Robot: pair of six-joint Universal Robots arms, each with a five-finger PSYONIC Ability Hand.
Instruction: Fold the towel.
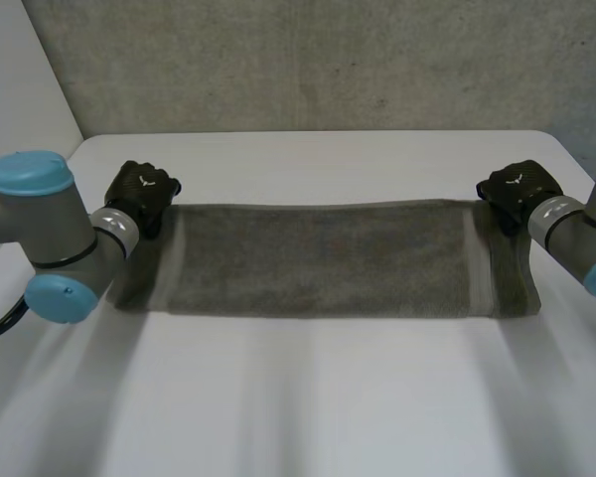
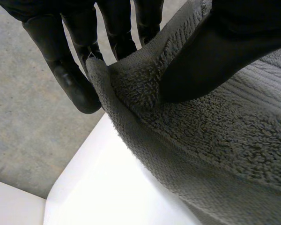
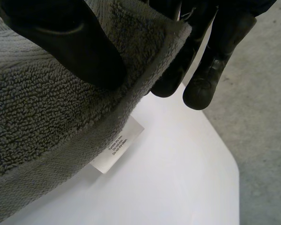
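The white, round-cornered bench (image 1: 308, 397) stands in front of a grey concrete wall (image 1: 328, 60). A long grey terry-cloth towel (image 1: 328, 263) is held stretched out over the far half of the bench. Its long sides run across the bench from one hand to the other, and a flatter woven band crosses it near each short end.

The left arm (image 1: 50, 229), grey with light-blue caps, reaches in beside the towel's left short end. The right arm (image 1: 576, 234) does the same at the right short end.

The black left hand (image 1: 144, 189) is at the towel's far left corner. In the left wrist view, its thumb (image 2: 210, 61) presses down on the looped pile, and its fingers (image 2: 70, 79) sit behind the hem. The corner is pinched between them and raised off the bench, with the cloth sloping down from it.

The black right hand (image 1: 517, 189) is at the far right corner. In the right wrist view, its own thumb (image 3: 75, 47) lies on top of the cloth, and its fingertips (image 3: 210, 79) curl under the edge. That corner is clamped in the same way and also held up off the bench.

A small white care label (image 3: 119, 150) with black print hangs from the hem just below the right hand's grip, over the bench top. Past the bench edge there is grey concrete floor (image 2: 28, 140).
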